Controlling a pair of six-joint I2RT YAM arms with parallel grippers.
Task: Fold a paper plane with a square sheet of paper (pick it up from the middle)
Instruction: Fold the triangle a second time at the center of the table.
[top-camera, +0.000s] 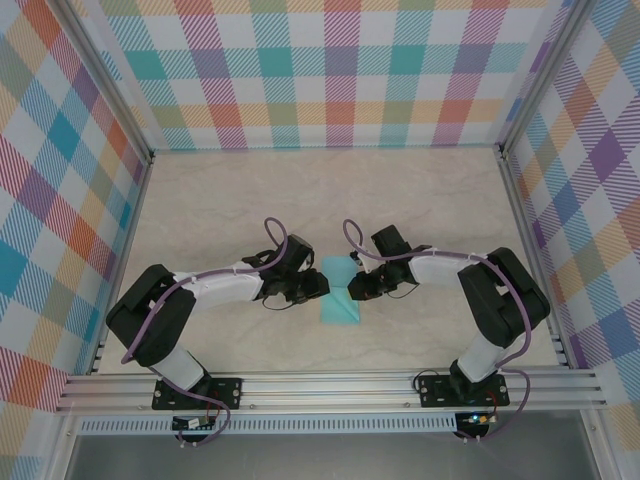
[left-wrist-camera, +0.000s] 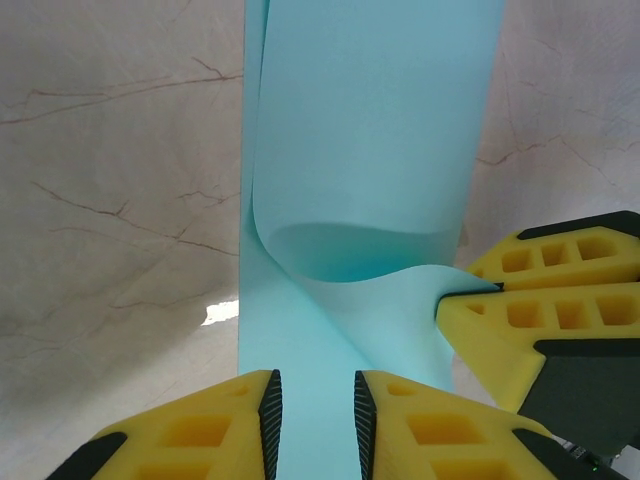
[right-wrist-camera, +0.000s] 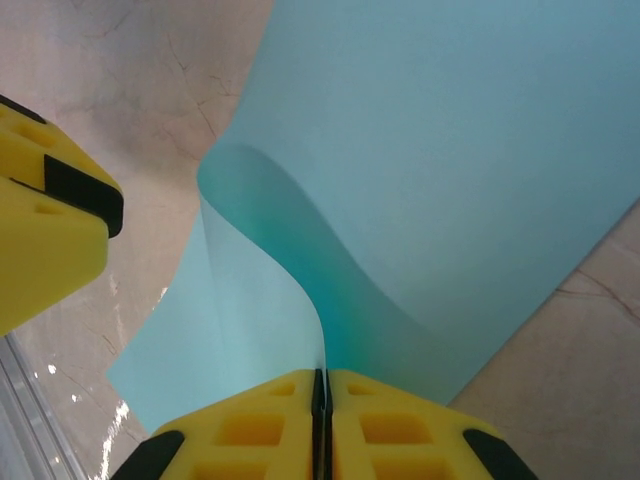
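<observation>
Right wrist: smooth light cyan paper plane (right-wrist-camera: 450, 170), edge curled upward

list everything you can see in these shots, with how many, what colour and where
light cyan paper sheet: one, light cyan, middle of the table between the two grippers, one part curled up off the surface
marble-patterned table top: one, beige with brown veins, under everything
plaid wall panels: three, multicoloured checks, at the left, far and right sides
aluminium frame rail: one, silver, along the near edge
left arm: one, black and white, reaching in from the left
right arm: one, black and white, reaching in from the right
left gripper: one, yellow fingers, open above the sheet
right gripper: one, yellow fingers, shut on the sheet's raised edge
</observation>
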